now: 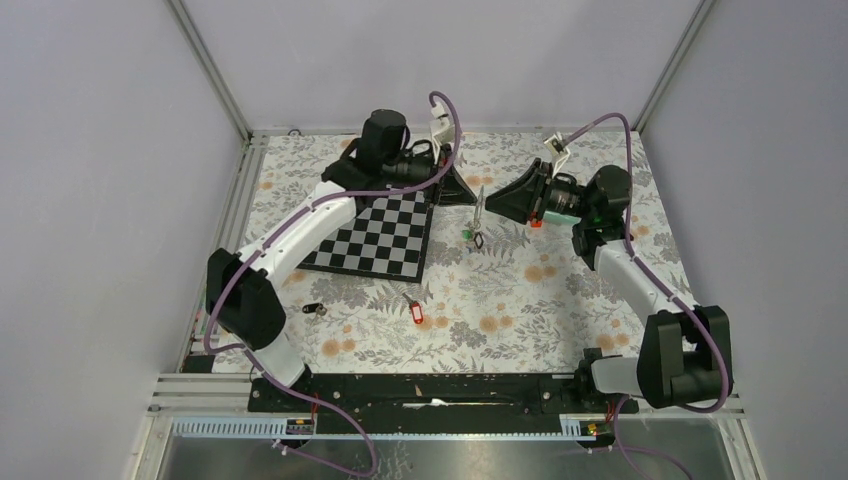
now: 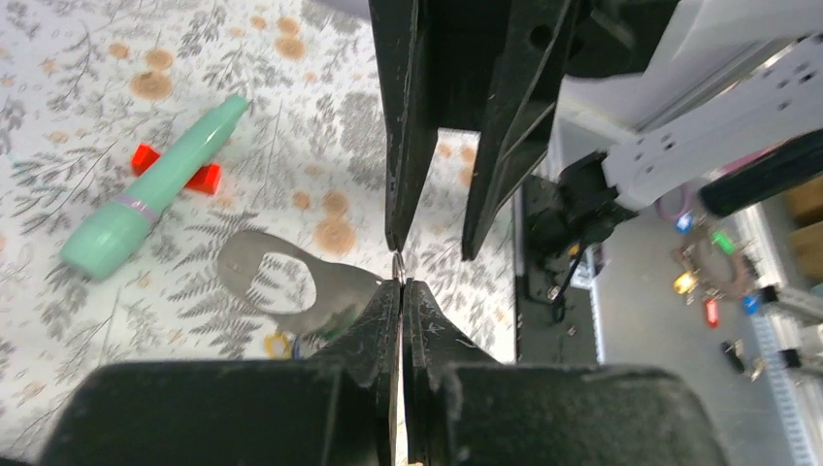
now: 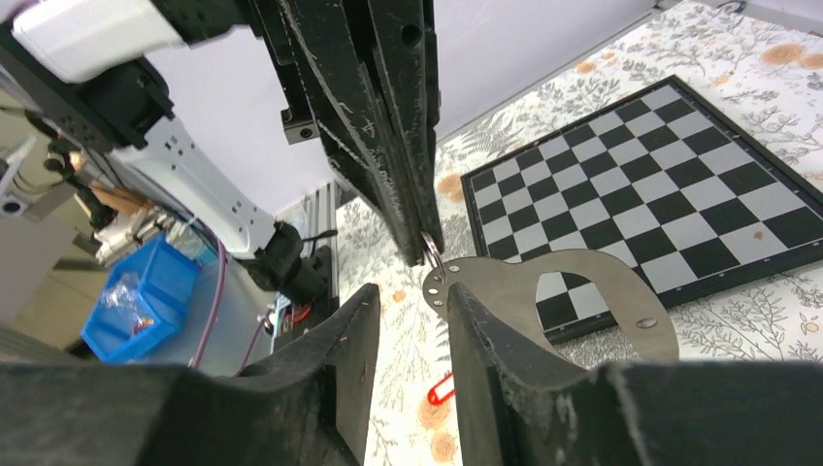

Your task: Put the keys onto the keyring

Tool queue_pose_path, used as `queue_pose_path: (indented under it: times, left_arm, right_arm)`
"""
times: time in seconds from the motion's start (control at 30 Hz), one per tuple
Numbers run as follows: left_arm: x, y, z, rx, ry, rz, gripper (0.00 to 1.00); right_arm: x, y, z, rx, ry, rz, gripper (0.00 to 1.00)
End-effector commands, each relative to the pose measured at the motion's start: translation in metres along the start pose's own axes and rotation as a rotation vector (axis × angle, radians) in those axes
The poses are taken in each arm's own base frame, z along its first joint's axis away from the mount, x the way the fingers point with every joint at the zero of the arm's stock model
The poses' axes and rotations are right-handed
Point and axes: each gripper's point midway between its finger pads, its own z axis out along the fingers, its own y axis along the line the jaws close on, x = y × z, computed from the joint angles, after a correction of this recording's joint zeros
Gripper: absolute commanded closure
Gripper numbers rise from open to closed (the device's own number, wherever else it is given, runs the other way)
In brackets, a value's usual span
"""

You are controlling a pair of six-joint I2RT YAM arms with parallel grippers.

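Two grippers meet in the air. The left gripper [image 2: 401,287] is squeezed tight on the keyring [image 3: 621,296]. The right gripper [image 3: 412,296] has its fingers apart, just beside it. Below lie a chessboard [image 1: 385,232], a teal tube [image 2: 155,189] and a red key [image 1: 417,312].

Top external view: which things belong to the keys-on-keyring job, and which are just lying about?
Job in hand:
keyring, pinched by the left hand
right hand, open beside it
red key, loose
black key, loose

Lying about:
chessboard
teal tube
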Motion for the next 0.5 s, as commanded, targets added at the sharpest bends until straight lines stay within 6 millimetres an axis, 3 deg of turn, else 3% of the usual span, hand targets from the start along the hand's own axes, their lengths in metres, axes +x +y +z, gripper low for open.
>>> queue_pose_path:
  times: [0.0,0.17,0.33,0.47]
  left_arm:
    - [0.005,-0.015,-0.014,-0.071,0.136,0.261,1.00]
    - [0.018,-0.018,-0.009,-0.117,0.234,0.333,1.00]
    - [0.021,-0.030,-0.001,-0.090,0.246,0.373,1.00]
    - [0.021,-0.035,0.002,-0.076,0.246,0.380,1.00]
  right_arm:
    - [-0.006,0.017,-0.003,-0.050,0.057,-0.158,0.58]
    - [-0.004,0.018,-0.003,-0.058,0.100,-0.211,0.52]
    - [0.017,0.013,-0.003,-0.039,0.175,-0.241,0.51]
    - [0.031,0.019,-0.006,-0.079,0.206,-0.231,0.53]
